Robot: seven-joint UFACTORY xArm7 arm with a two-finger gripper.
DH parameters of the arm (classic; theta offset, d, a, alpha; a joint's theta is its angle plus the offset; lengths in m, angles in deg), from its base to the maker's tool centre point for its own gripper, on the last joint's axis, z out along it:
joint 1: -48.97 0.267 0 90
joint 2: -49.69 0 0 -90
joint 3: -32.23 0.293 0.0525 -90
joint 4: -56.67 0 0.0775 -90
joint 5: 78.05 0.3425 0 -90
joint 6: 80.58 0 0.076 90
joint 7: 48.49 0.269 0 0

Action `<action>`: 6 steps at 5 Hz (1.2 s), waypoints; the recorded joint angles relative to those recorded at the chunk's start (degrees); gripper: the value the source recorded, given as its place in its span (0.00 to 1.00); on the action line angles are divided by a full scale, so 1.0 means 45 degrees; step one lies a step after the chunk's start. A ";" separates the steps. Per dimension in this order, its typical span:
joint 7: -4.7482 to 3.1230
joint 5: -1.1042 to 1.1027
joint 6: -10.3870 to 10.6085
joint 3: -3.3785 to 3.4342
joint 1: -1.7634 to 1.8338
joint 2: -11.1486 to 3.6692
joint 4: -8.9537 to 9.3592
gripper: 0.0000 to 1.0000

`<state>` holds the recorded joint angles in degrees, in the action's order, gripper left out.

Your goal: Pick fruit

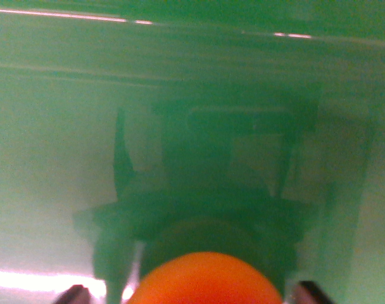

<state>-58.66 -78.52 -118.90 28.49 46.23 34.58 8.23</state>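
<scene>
fruit: orange fruit (205, 280) at bottom centre of wrist view, round — no long axis | fingers: dark tips (72, 295) at both bottom corners, fruit between them | grip: cannot tell if touching | backdrop: green surface (47, 126) with gripper shadow (205, 177)

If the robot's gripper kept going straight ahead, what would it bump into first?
Probably the orange fruit, which already sits between the jaws at the bottom of the wrist view. Beyond it lies only the shiny green surface with the gripper's dark shadow on it. The picture is blurry, so depth is uncertain.
</scene>
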 joint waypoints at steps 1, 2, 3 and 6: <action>0.0000 0.0000 0.0000 0.0000 0.0000 0.0000 0.0000 1.00; 0.0000 -0.0001 -0.0036 0.0000 0.0000 0.0012 -0.0024 1.00; 0.0000 -0.0001 -0.0036 0.0000 0.0000 0.0012 -0.0024 1.00; -0.0001 -0.0006 -0.0322 -0.0001 0.0003 0.0104 -0.0219 1.00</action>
<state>-58.66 -78.55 -120.35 28.49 46.25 35.05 7.24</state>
